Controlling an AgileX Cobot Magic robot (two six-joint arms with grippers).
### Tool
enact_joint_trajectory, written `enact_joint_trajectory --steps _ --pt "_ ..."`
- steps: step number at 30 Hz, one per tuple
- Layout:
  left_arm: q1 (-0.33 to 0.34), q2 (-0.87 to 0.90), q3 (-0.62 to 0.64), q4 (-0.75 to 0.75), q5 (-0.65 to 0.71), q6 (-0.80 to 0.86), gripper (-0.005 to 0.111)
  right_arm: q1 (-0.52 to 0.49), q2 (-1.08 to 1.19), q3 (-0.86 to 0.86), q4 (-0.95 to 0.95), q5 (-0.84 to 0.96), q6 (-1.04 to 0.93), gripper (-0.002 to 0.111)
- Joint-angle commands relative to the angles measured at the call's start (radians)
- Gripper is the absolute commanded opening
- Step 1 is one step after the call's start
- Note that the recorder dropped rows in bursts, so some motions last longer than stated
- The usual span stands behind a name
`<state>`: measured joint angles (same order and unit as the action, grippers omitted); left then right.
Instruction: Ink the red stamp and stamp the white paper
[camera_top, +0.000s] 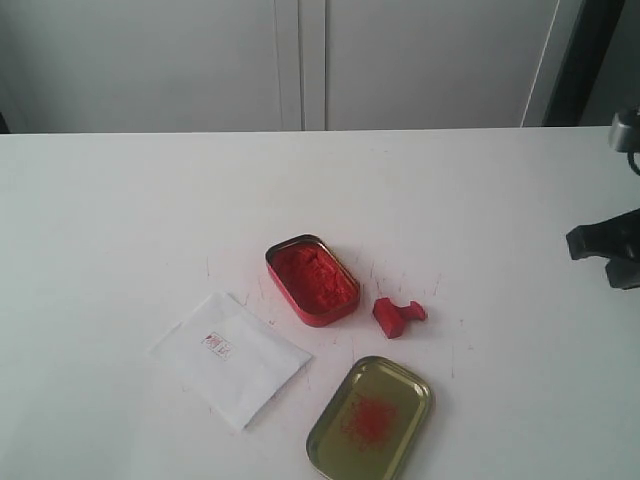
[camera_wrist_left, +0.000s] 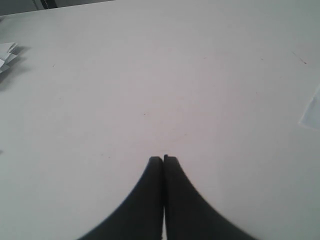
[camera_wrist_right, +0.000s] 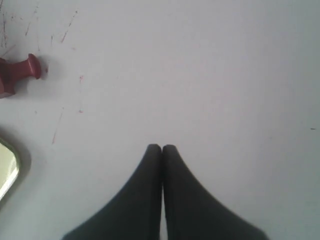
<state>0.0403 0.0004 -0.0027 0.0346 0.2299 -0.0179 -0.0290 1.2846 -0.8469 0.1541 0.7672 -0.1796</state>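
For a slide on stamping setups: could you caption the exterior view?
Red stamp lying beside the open ink tin, gold lid nearby; white paper bears a red imprint.

Left gripper (camera_wrist_left: 163, 159): two matte black fingers (camera_wrist_left: 142, 205), smooth, broad at the base, curving in to narrow, blunt tips. Right gripper (camera_wrist_right: 161, 147): same pattern, with black fingers (camera_wrist_right: 135, 200) and flat-ended tips. Right arm (camera_top: 608, 248), exterior view: black angular housing with faceted edges, partly cut off by the picture's edge. Above it is a grey, metallic, rounded fitting (camera_top: 627, 128).
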Motion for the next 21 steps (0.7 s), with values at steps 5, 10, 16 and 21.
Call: enact_joint_trajectory --steps 5,10,16,21 --pt "-0.003 0.0 0.003 -0.004 0.002 -0.004 0.0 -0.01 -0.096 0.034 -0.108 0.053 0.049 0.0" --pt "-0.003 0.0 0.003 -0.004 0.002 -0.004 0.0 -0.01 -0.096 0.034 -0.106 0.089 0.049 0.0" --pt "-0.003 0.0 0.003 -0.004 0.002 -0.004 0.0 -0.01 -0.108 0.034 -0.078 0.095 0.049 0.0" --pt "-0.003 0.0 0.003 -0.004 0.002 -0.004 0.0 -0.01 -0.176 0.034 -0.078 0.093 0.049 0.0"
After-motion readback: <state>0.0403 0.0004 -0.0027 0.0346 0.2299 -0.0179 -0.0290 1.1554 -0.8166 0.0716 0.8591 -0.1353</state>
